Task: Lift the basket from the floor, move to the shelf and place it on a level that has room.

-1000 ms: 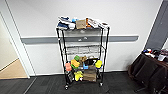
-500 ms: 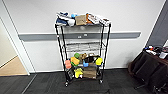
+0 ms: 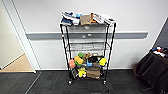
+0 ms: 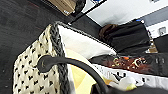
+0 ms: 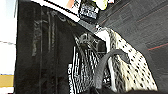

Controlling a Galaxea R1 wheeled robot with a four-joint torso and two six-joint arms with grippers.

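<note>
1. Standing against a white wall, the black wire shelf (image 3: 87, 50) fills the middle of the head view, its feet on the dark carpet floor (image 3: 50, 82).
2. Its top tier is heaped with books, a brown box (image 3: 85, 19) and other items; the second-highest level (image 3: 86, 46), a grey wire grid, looks bare of bulky goods.
3. Colourful toys (image 3: 78, 60) crowd the tier below, and a brown cardboard box (image 3: 93, 72) sits on the lowest tier.
4. A black-draped table (image 3: 152, 67) stands to the right of the shelf; tan wooden flooring (image 3: 17, 65) shows through an opening on the left.
5. The basket (image 4: 40, 72), cream with small black marks and a dark braided rim, appears close up in the left wrist view, above the carpet, with a curved dark handle (image 4: 67, 65) arching over its rim and a white lining inside.
6. The right wrist view shows the same basket, patterned wall and a grey handle (image 5: 107, 65) against the carpet.
7. The basket's long axis and heading cannot be told from these close views.
8. Whether either gripper is clamped or released cannot be told; no fingers are distinguishable.
</note>
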